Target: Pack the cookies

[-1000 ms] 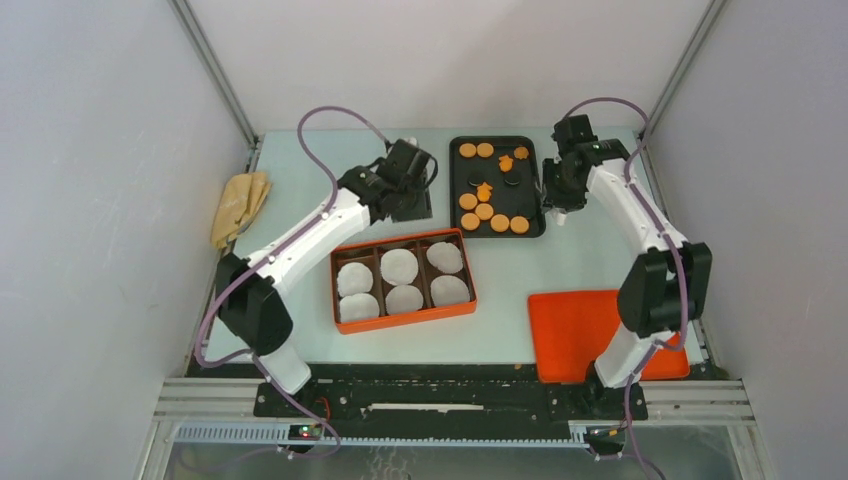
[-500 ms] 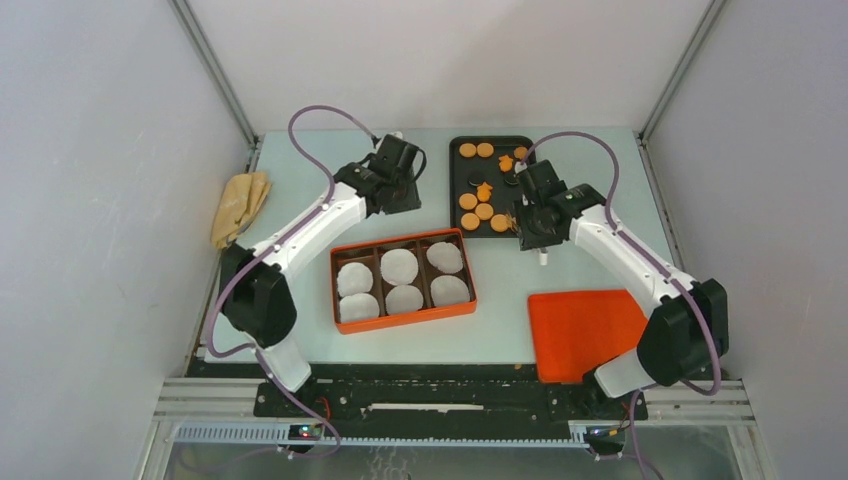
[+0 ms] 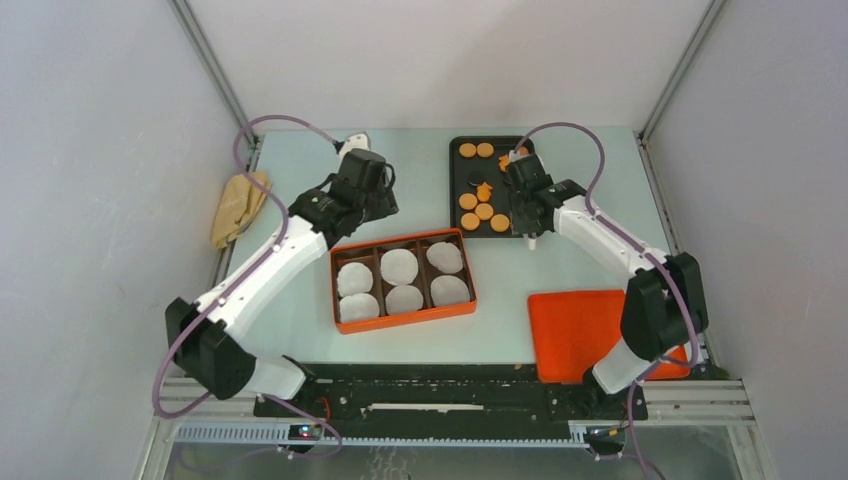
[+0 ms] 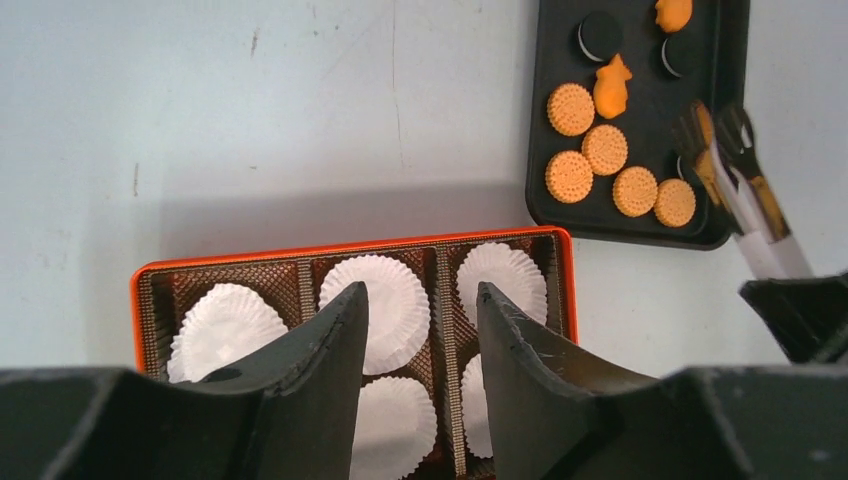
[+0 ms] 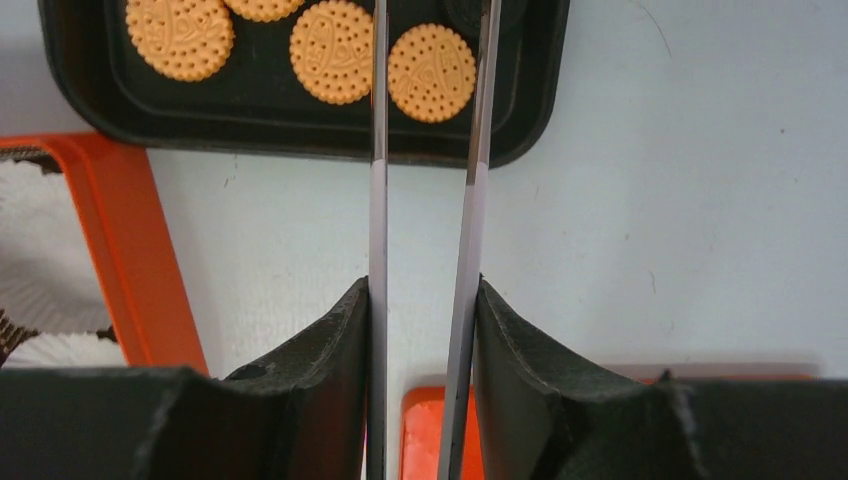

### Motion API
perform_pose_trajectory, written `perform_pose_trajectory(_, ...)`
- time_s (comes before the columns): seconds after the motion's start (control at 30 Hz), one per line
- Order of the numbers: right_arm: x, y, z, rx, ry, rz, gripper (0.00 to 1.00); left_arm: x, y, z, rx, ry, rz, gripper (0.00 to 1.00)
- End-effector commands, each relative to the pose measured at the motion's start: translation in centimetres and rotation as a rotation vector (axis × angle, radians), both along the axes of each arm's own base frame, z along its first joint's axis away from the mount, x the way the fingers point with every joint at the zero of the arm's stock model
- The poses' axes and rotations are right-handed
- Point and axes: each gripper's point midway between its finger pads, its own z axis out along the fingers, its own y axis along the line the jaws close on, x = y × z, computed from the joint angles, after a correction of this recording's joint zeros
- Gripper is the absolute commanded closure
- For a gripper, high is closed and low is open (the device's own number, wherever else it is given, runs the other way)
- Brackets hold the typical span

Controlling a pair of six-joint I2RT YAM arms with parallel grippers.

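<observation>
The cookies (image 3: 484, 211), round orange discs with a few orange shapes and black ones, lie on a black tray (image 3: 455, 180) at the back. My right gripper (image 3: 527, 208) is shut on a pair of tongs (image 5: 378, 150). The tong blades reach over the tray's near edge, either side of a round cookie (image 5: 431, 72); their brown tips show in the left wrist view (image 4: 715, 125). My left gripper (image 4: 420, 295) is open and empty, above the orange box (image 3: 403, 320) with several white paper liners (image 3: 399, 266).
An orange lid (image 3: 585, 330) lies flat at the near right. A tan cloth (image 3: 240, 205) sits at the left edge of the table. The box is just near and left of the tray.
My left gripper has drawn back left from beside the tray, over the box's far side. My right gripper has swung with the tongs from the tray's right side to its near edge.
</observation>
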Motion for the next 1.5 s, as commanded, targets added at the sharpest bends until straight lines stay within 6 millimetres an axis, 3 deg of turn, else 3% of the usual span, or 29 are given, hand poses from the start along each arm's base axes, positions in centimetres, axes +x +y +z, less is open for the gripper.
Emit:
perform_pose_trajectory(0.0,3.7,0.1,0.5,0.020,-0.078,-0.054,0.57,-0.6,1.3,2.4,-0.014,-0.092,0.029,0.50)
perform_pose_trajectory(0.27,6.2,-0.3,-2.1,0.058,-0.034,-0.088,0.55,-1.5,2.2,3.1,-0.020,-0.111,0.048,0.46)
perform_pose_trajectory(0.47,7.8,0.4,-2.5,0.097,-0.022,-0.083,0.55,-1.8,2.5,3.1,-0.020,-0.112,0.053,0.45)
perform_pose_trajectory(0.63,8.2,1.3,-2.4,0.184,0.008,-0.068,0.54,-2.0,2.8,3.5,-0.020,-0.120,0.063,0.45)
perform_pose_trajectory(0.83,9.3,0.6,-2.4,0.183,0.020,-0.111,0.50,-2.1,2.7,3.6,-0.030,-0.123,0.057,0.44)
perform_pose_trajectory(1.23,10.7,-0.1,-5.0,0.150,0.087,-0.141,0.52,-2.2,2.5,2.8,-0.031,-0.102,0.046,0.44)
perform_pose_trajectory(1.33,10.7,0.0,-4.7,0.150,0.086,-0.134,0.59,-2.2,2.4,2.7,-0.030,-0.098,0.044,0.44)
perform_pose_trajectory(1.47,10.4,0.8,-2.4,0.173,0.026,-0.098,0.67,-2.3,2.4,2.7,-0.031,-0.096,0.041,0.46)
